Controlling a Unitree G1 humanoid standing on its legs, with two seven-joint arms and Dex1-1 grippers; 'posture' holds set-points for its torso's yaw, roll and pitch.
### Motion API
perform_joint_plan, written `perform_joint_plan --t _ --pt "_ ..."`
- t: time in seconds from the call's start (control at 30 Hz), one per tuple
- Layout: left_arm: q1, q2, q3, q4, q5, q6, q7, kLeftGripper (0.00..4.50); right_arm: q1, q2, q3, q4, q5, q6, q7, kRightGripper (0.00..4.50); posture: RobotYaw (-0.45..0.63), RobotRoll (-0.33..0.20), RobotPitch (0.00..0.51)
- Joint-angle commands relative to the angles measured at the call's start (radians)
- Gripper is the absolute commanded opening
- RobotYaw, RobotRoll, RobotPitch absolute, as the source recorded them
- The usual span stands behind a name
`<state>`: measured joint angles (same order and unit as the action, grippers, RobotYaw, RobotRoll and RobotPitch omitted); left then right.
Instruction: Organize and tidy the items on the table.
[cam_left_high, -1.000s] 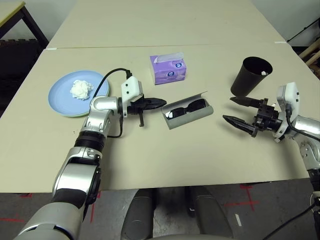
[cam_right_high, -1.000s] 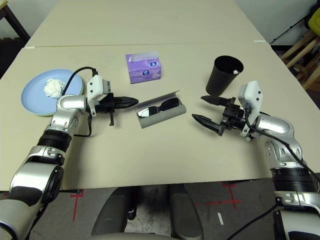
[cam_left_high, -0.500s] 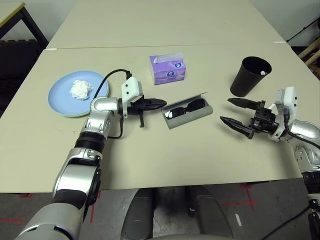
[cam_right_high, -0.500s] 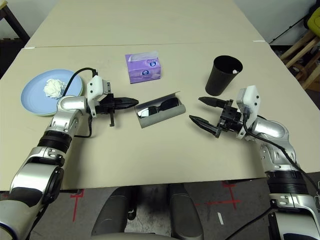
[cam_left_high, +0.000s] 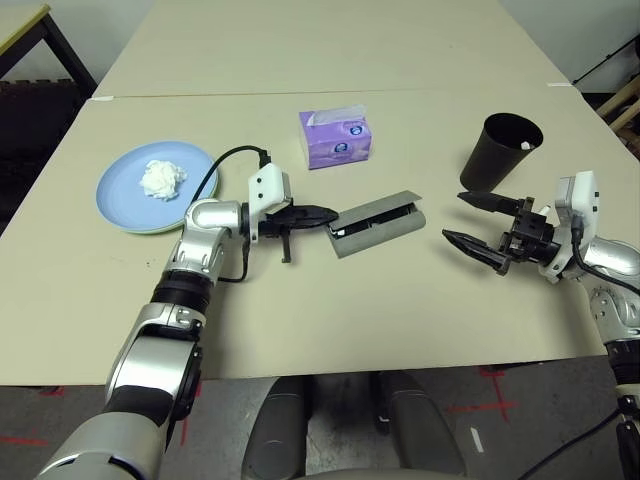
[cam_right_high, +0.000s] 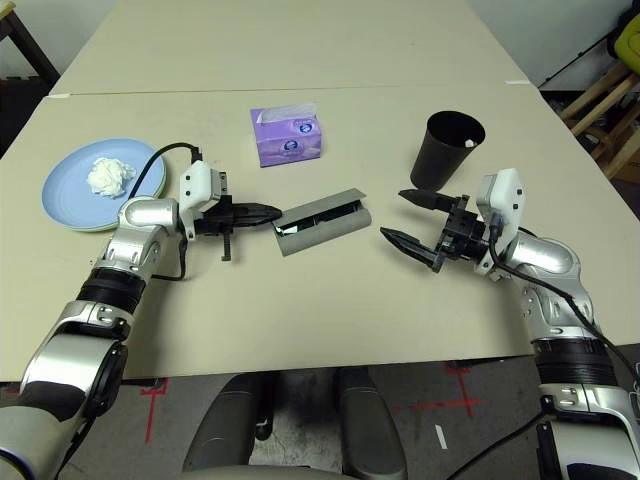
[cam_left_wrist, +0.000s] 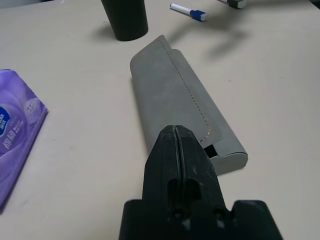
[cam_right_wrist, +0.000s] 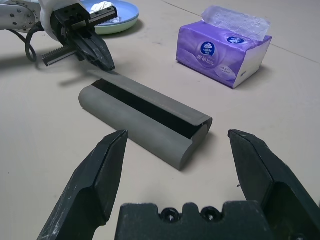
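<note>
Sitting left of the glasses case (cam_left_high: 378, 226) on the desk (cam_left_high: 300, 320), the light blue plate (cam_left_high: 125, 195) rests on the pale green plate (cam_left_high: 150, 232) and carries the tissue wad (cam_left_high: 162, 179). The left pincer (cam_left_high: 325, 215), closed, is at the case's left end. Behind the case stands a purple tissue pack (cam_left_high: 336, 143); its flap is partly down over the dark sunglasses (cam_left_high: 400, 213). To its right, the right pincer (cam_left_high: 452, 218) is wide open and empty, with the black cup (cam_left_high: 498, 155) beyond.

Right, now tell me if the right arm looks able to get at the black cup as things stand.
Probably yes: the cup stands upright just beyond the right gripper, whose jaws are open and hold nothing, and nothing appears to lie between them.
</note>
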<state>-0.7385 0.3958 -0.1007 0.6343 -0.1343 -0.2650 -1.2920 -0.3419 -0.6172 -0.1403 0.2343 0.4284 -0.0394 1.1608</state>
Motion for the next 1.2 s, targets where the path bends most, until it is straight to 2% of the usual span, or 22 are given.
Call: perform_joint_plan --t 0.03,0.43,0.77,1.2 --pt "0.026 -0.006 -0.027 -0.021 0.006 -0.002 0.001 0.07 0.004 -0.013 -0.006 -0.013 0.002 -0.003 0.008 4.5 0.03 0.0 0.181" --pt "0.033 -0.006 -0.056 -0.029 0.014 -0.014 0.024 0.07 -0.006 -0.021 -0.007 -0.014 0.005 0.0 0.017 4.5 0.02 0.0 0.181" --pt "0.041 0.011 -0.093 -0.042 0.06 -0.073 0.04 0.07 -0.013 -0.023 -0.01 -0.006 0.001 -0.007 0.016 4.5 0.02 0.0 0.176" --pt "0.092 0.027 -0.108 -0.156 0.046 -0.013 0.035 0.07 -0.014 -0.018 -0.008 0.002 -0.003 -0.019 0.011 4.5 0.03 0.0 0.177"
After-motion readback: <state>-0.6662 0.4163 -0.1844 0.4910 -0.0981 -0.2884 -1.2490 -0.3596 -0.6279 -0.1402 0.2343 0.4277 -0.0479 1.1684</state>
